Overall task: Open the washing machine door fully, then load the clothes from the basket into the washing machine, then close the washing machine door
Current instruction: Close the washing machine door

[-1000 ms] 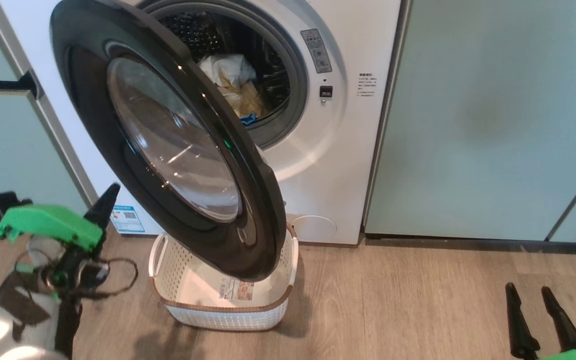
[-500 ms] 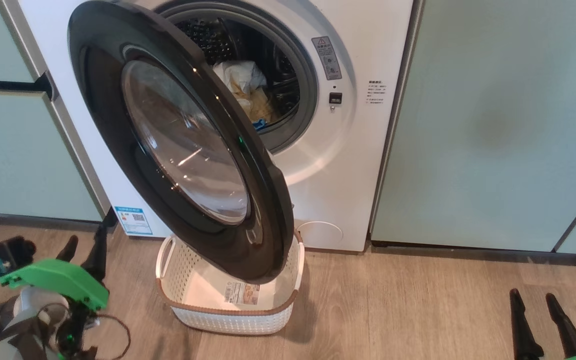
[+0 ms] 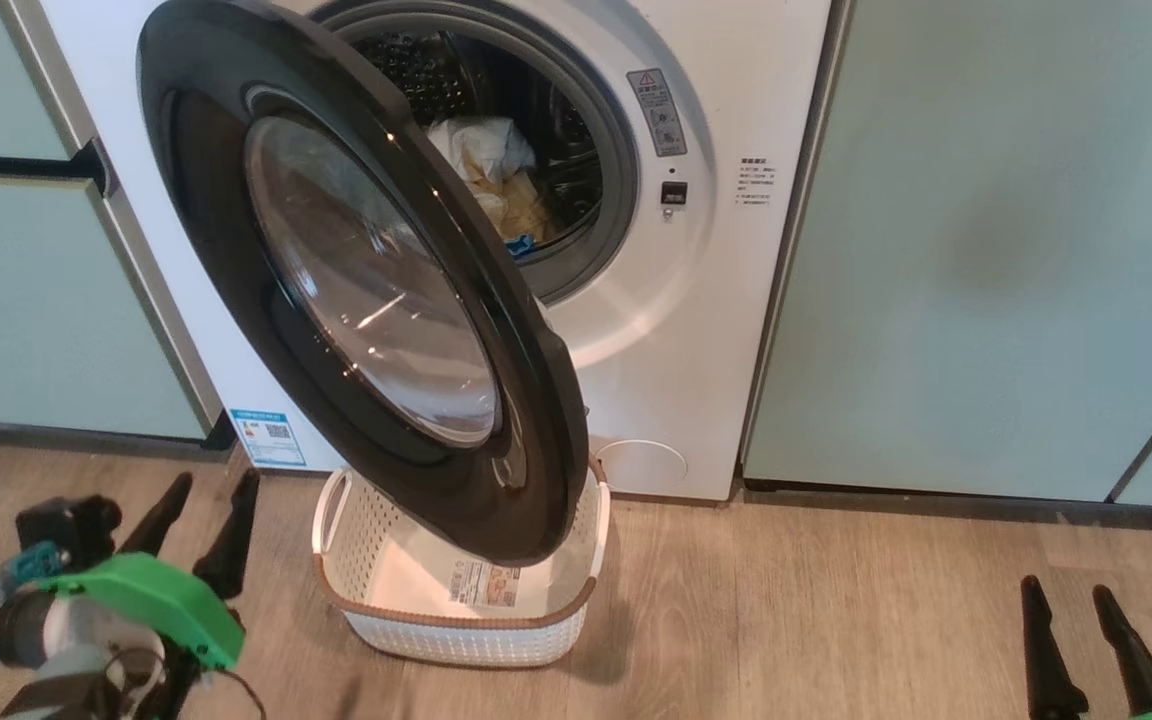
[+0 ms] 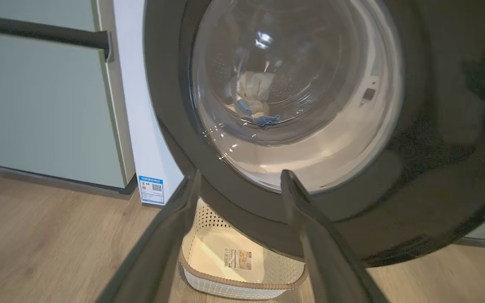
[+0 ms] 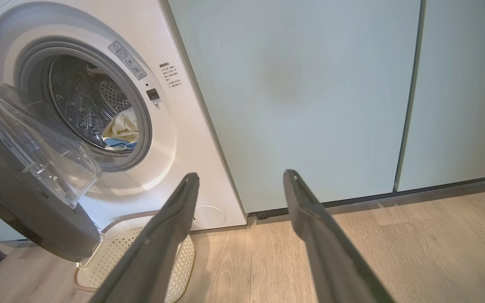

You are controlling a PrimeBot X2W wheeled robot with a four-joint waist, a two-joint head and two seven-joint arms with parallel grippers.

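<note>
Left claw (image 3: 208, 498) wide open, empty; right claw (image 3: 1066, 592) likewise. Pale yellow clothes (image 3: 496, 170) loaded, so push glossy black round door (image 3: 366, 300) on outer face near free edge until latched.

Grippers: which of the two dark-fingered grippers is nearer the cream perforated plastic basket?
The left gripper, just left of the cream basket; the right gripper sits far off, lower right.

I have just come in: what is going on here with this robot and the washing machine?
The robot is doing laundry. The clothes lie in the washing machine, and the basket on the floor looks empty. The door hangs partly open above the basket. The left end effector and the right end effector are open and hold nothing. Only closing the door remains.
</note>
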